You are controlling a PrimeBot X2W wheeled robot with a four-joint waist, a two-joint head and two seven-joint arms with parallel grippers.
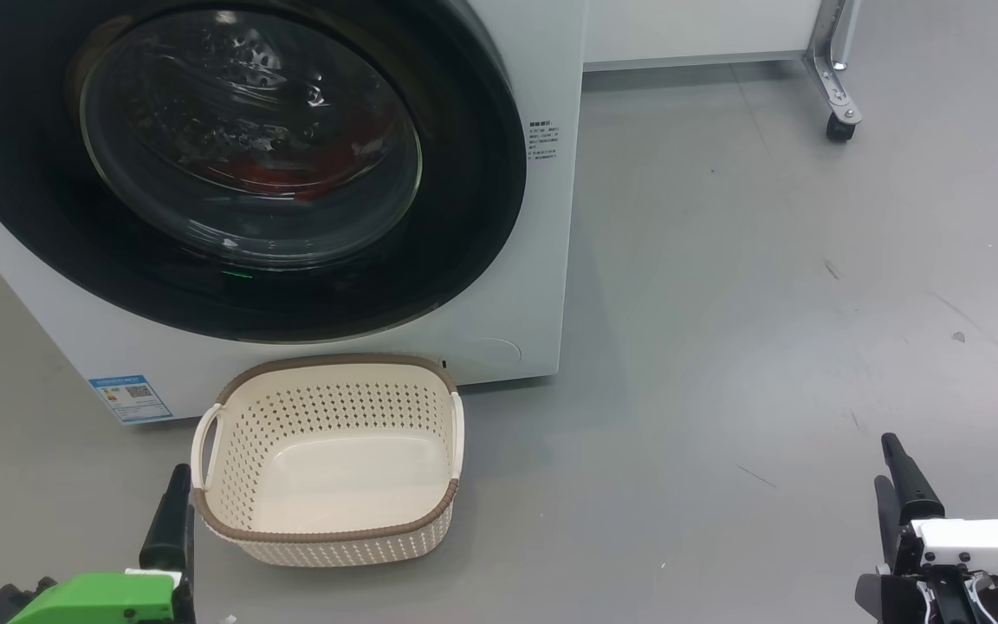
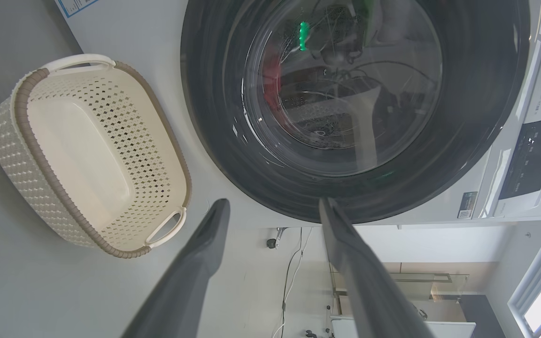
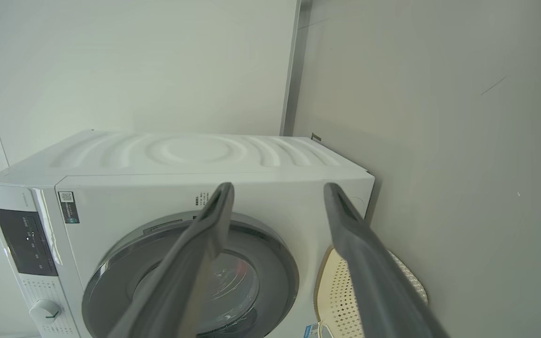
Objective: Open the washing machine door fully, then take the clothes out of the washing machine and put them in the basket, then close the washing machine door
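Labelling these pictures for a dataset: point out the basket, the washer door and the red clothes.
basket (image 1: 334, 552), head view, front wall.
washer door (image 1: 464, 217), head view, black outer ring.
red clothes (image 1: 291, 169), head view, fabric behind the glass.

The head view's top and left edges cut off the large round glossy black door (image 1: 464, 217), and behind the reflections in its glass you get the bright red garment (image 1: 308, 173) as a dim smear, its shape and stripes impossible to tell. The print on the small blue label (image 1: 131, 399) low on the big white front-loading washing machine (image 1: 547, 277) is too small for you to read. In your right wrist view the small cream perforated plastic basket (image 3: 334, 295) is mostly hidden behind one dark finger (image 3: 374, 281) of the right gripper (image 3: 277, 188) and clipped by the bottom edge.
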